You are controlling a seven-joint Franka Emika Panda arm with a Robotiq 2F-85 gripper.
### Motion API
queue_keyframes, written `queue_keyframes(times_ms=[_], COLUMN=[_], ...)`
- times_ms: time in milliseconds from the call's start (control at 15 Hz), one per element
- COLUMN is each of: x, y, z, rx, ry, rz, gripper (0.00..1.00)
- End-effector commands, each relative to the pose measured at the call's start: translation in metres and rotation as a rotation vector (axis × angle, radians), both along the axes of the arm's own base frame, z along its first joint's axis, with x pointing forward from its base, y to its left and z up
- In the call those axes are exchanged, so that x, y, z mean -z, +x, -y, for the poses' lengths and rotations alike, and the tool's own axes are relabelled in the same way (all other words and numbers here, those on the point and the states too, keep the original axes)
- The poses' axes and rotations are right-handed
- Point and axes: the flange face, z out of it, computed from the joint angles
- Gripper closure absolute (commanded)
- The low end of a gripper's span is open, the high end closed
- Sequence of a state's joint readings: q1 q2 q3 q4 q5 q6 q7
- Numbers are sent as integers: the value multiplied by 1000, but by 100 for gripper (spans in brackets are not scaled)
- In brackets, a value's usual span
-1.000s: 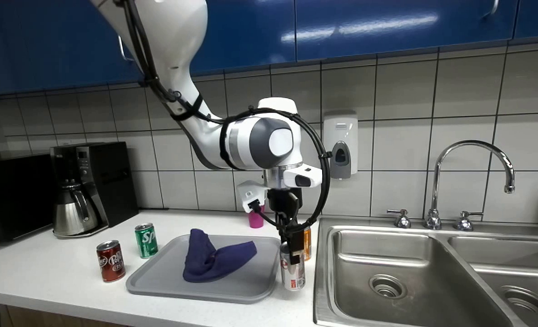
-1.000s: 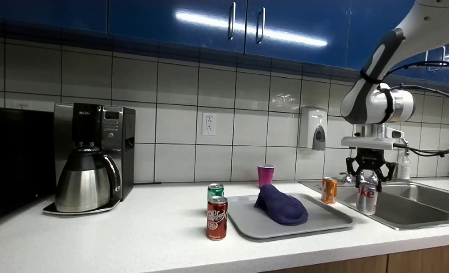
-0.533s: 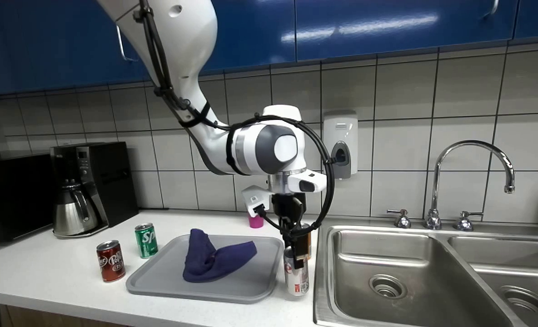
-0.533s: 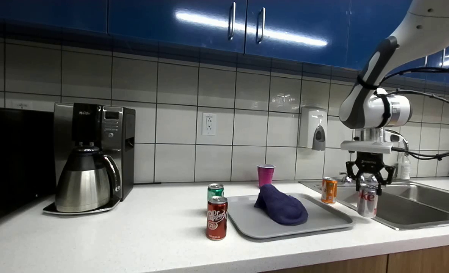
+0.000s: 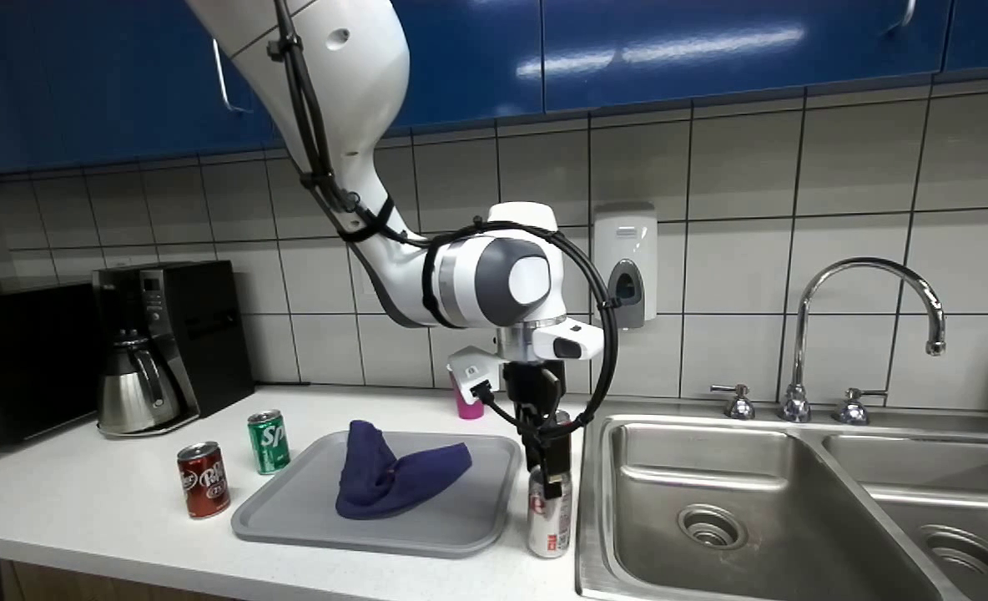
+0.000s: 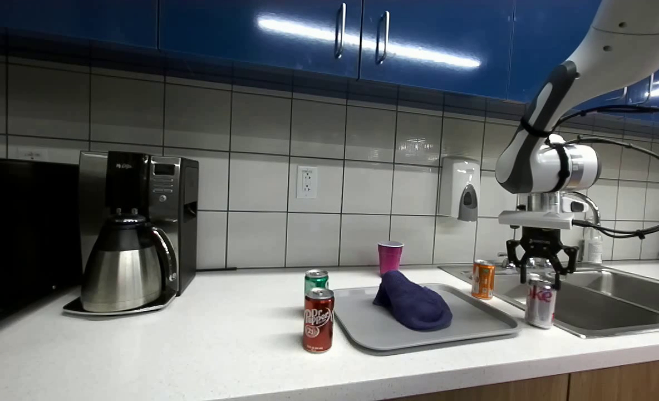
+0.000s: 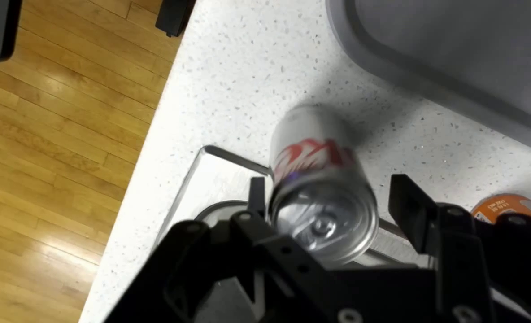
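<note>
While fingers (image 7: 411, 211) stand parted, silver can (image 7: 323, 181) sits ungripped between them, upright on table (image 7: 234, 89). Can nearly touches one finger: sideways drift could tip it toward sink (image 5: 594, 501) near fingers, or knock orange can (image 7: 507, 208) outside other finger.

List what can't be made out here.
Silver Coke can: lettering blurred, wrist view.
Orange can: partly covered by the gripper, wrist view.
Gray tray: cut off by top and right edges, wrist view.
Sprite can: lower part behind the Dr Pepper can, in an exterior view.
</note>
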State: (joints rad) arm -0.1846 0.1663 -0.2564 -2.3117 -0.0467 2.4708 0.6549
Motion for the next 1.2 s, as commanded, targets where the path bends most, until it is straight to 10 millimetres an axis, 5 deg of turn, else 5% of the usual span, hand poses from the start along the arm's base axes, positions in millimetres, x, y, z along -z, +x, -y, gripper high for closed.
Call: queue_keyframes(times_ms=[0,600,1133], x=[-7,-19,-36], y=[7,6,-1], z=[5,-1,-30], rx=[-4,-9,-53], ry=[9,1,-7], rz=[16,38,64], gripper=[0,0,0])
